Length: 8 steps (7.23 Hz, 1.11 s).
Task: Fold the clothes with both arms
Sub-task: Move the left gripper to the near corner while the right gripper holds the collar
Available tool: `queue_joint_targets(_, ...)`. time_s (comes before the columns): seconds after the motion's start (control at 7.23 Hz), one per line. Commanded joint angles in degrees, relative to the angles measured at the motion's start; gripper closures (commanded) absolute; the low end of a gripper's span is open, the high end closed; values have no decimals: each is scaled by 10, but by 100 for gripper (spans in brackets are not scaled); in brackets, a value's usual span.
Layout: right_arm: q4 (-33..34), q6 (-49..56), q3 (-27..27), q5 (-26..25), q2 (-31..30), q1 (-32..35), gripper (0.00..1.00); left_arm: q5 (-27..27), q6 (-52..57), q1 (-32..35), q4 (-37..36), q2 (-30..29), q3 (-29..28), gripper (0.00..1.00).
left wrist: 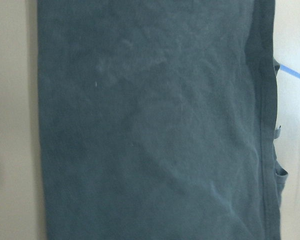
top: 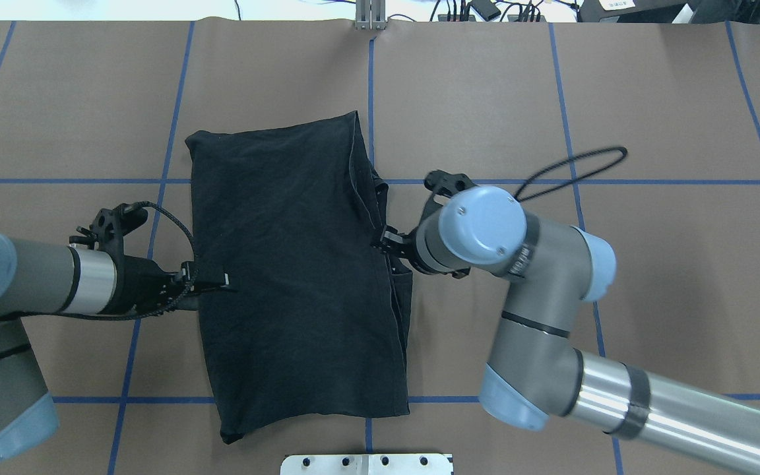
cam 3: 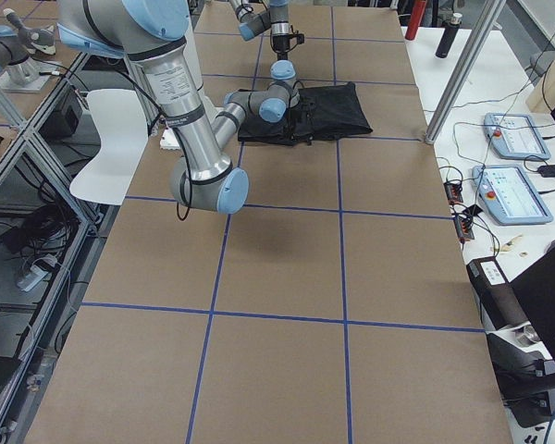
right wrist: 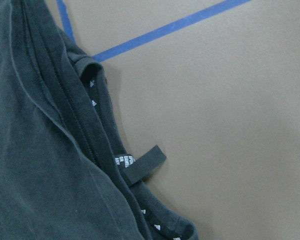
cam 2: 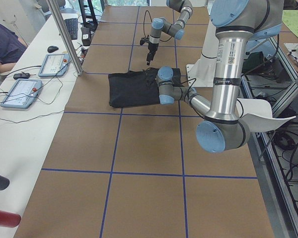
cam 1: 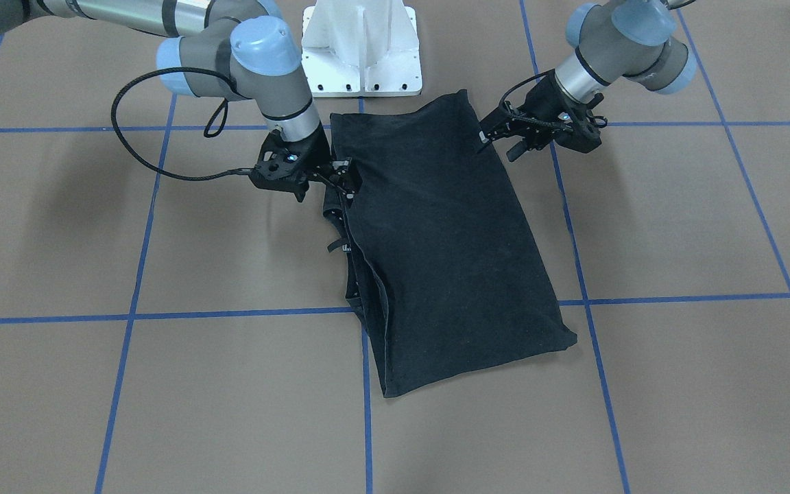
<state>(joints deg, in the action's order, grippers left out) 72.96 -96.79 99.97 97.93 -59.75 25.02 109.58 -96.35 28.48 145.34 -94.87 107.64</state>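
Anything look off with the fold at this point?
Yes. The T-shirt lies skewed to the blue tape grid, and along its edge by the right arm, under layers and a label tab stick out unevenly.

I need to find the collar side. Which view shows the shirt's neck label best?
Right wrist view: the label sticks out from the shirt onto the table, close and sharp. The front-facing view shows only a tiny strip; overhead and side views are too far to tell; the left wrist view shows plain cloth.
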Motion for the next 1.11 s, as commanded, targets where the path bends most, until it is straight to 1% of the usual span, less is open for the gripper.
queue_joint_targets(0.0, -31, -125, 43, -59, -39, -36, 1, -82, -108, -78, -1, 16, 24, 0)
queue_joint_targets(0.14, -30, -141, 51, -93, -38, -54, 1, -122, -168, -109, -1, 27, 34, 0)
queue_joint_targets(0.41, -28, -146, 62, -95, -41, -57, 1, -161, -274, -160, -1, 44, 39, 1)
queue_joint_targets(0.55, -28, -146, 63, -96, -41, -57, 1, -162, -295, -183, -2, 53, 40, 1)
queue_joint_targets(0.83, -28, -146, 62, -100, -41, -58, 1, -163, -303, -213, -3, 72, 41, 1)
queue_joint_targets(0.97, -28, -146, 62, -106, -42, -60, 1, -181, -320, -235, -4, 72, 38, 1)
